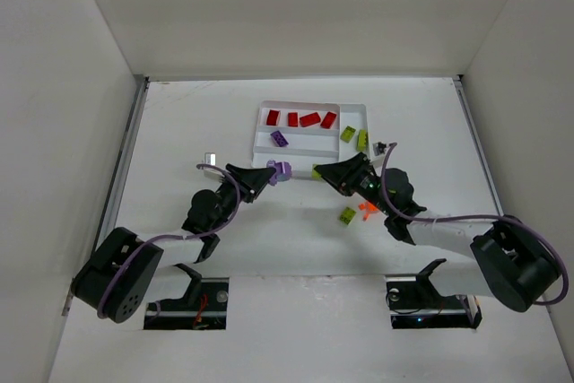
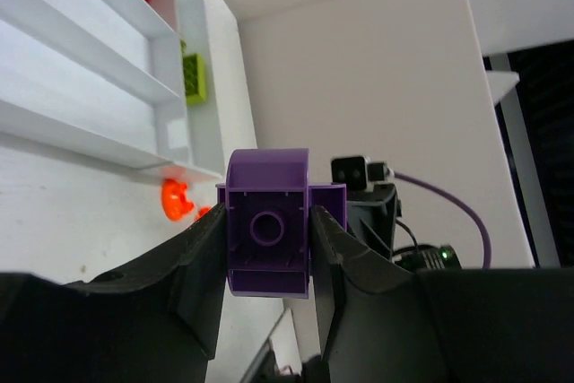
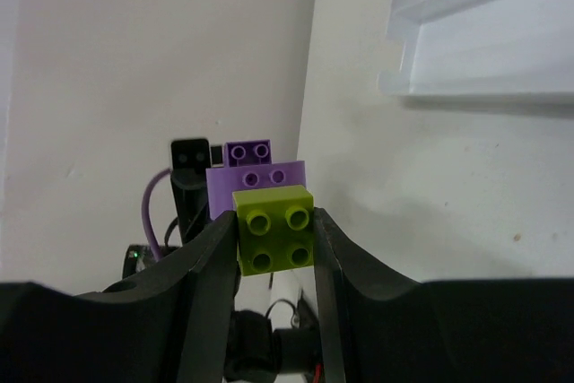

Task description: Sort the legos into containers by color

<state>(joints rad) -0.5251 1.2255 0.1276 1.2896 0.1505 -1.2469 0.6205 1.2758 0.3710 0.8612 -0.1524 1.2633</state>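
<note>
Left claw (image 2: 268, 248) is nearest the lens: fingers narrow, clamped on a purple brick (image 2: 269, 221). The brick's hollow underside, with one centre tube, faces the wrist camera. Its studs point away, toward the right claw (image 3: 273, 244). Right claw is also narrow, pinching a yellow-green brick (image 3: 274, 229): 2x2, square so no long axis, four studs facing its own camera.

Top view: both claws sit at the 6 o'clock edge of the tray (image 1: 305, 159), tips facing each other, held bricks near but apart. Left claw points to about 2 o'clock, right claw to about 10.

Count:
- red bricks (image 1: 292, 118): 4, all in the 12 o'clock long slot, in a row running 9 to 3. Long axes are mixed, some near 12–6, some tilted.
- purple: 2. One held; second purple brick (image 1: 280, 139) lies in the middle long slot, long axis roughly 10–4.
- yellow-green: 4. One held; slot pair (image 1: 348, 134) lies in the crosswise slot at the tray's 3 o'clock end; loose yellow-green brick (image 1: 347, 215) lies on the surface (image 1: 179, 114) at the tray's 5 o'clock.
- orange pieces (image 1: 366, 208): on the surface just beside the loose one, at its 2 o'clock. Too small to count.
</note>
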